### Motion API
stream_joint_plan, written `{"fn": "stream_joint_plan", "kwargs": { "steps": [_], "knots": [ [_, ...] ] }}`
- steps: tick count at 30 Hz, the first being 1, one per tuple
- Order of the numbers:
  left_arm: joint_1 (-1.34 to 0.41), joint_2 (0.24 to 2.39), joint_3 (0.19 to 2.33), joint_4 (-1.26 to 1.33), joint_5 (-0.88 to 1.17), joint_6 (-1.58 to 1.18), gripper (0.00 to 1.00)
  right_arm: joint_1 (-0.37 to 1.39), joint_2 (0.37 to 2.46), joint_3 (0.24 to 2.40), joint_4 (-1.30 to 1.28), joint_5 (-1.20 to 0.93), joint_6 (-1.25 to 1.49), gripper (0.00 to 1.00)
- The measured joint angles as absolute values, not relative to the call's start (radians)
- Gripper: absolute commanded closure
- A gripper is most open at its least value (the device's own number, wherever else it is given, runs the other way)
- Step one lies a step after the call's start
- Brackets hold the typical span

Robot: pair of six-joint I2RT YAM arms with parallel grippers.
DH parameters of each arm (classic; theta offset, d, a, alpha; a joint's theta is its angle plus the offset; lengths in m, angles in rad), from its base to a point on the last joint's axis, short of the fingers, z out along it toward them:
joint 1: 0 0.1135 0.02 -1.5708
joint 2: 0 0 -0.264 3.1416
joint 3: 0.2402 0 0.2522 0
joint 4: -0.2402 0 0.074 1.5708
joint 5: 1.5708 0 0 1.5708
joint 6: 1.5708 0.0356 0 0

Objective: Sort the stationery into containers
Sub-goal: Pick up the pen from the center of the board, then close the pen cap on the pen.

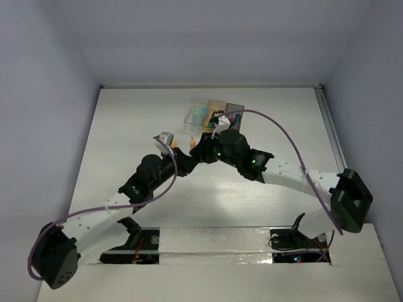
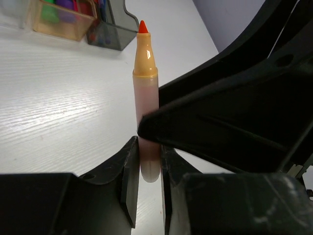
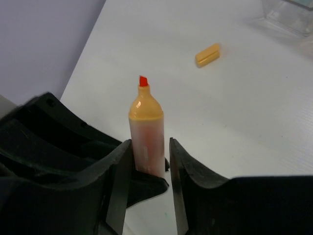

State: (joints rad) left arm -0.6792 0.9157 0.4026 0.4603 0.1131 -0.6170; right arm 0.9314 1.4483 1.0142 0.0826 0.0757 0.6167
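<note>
An uncapped orange highlighter (image 2: pixel 145 73) with a red tip stands upright between both grippers above the white table. My left gripper (image 2: pixel 149 166) is shut on its lower barrel, with both fingers pressed against it. My right gripper (image 3: pixel 146 161) is around the same highlighter (image 3: pixel 145 127) from the other side. It is open: one finger touches the barrel and the other stands a little apart. In the top view the two grippers meet at the highlighter (image 1: pixel 191 142), just in front of the containers (image 1: pixel 217 108). The tan-orange container (image 2: pixel 58 22) and the dark grey one (image 2: pixel 110 32) hold coloured markers and pens.
An orange cap (image 3: pixel 208 54) lies loose on the table beyond the right gripper. A corner of the clear container (image 3: pixel 288 14) shows at the far right of the right wrist view. The right gripper's dark finger (image 2: pixel 220 112) fills the right of the left wrist view.
</note>
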Motion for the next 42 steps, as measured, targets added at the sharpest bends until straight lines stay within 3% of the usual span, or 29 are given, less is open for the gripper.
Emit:
{"fn": "stream_joint_plan", "kwargs": {
  "steps": [3,8,11,12,13,15,17,20,24,27,30,42],
  "knots": [
    [-0.679,0.826,0.404,0.401,0.082,-0.603,1.00,0.931,1.446,1.050,0.055,0.032,0.604,0.44],
    [-0.679,0.689,0.463,0.251,0.037,-0.589,1.00,0.909,1.412,1.113,0.001,-0.059,0.548,0.39],
    [-0.679,0.630,0.533,0.142,-0.015,-0.578,1.00,0.901,1.358,1.119,-0.024,-0.077,0.510,0.58],
    [-0.678,0.614,0.558,0.109,-0.036,-0.572,1.00,0.896,1.342,1.119,-0.025,-0.079,0.501,0.74],
    [-0.678,0.596,0.586,0.075,-0.059,-0.562,1.00,0.892,1.332,1.119,-0.024,-0.080,0.491,0.83],
    [-0.678,0.564,0.646,-0.002,-0.096,-0.536,1.00,0.882,1.332,1.124,-0.021,-0.086,0.486,0.94],
    [-0.678,0.541,0.710,-0.059,-0.131,-0.504,1.00,0.877,1.378,1.144,-0.017,-0.096,0.484,0.95],
    [-0.678,0.517,0.792,-0.108,-0.168,-0.445,1.00,0.873,1.513,1.203,-0.017,-0.108,0.482,0.87],
    [-0.678,0.483,0.842,-0.124,-0.213,-0.373,1.00,0.873,1.755,1.333,-0.050,-0.089,0.474,0.51],
    [-0.678,0.482,0.840,-0.134,-0.238,-0.339,1.00,0.873,1.917,1.433,-0.085,-0.062,0.473,0.39],
    [-0.678,0.482,0.822,-0.142,-0.249,-0.320,1.00,0.873,2.057,1.529,-0.121,-0.044,0.476,0.33],
    [-0.594,0.482,0.771,-0.150,-0.194,-0.292,1.00,0.907,2.357,1.868,-0.235,0.063,0.461,0.33]
  ]
}}
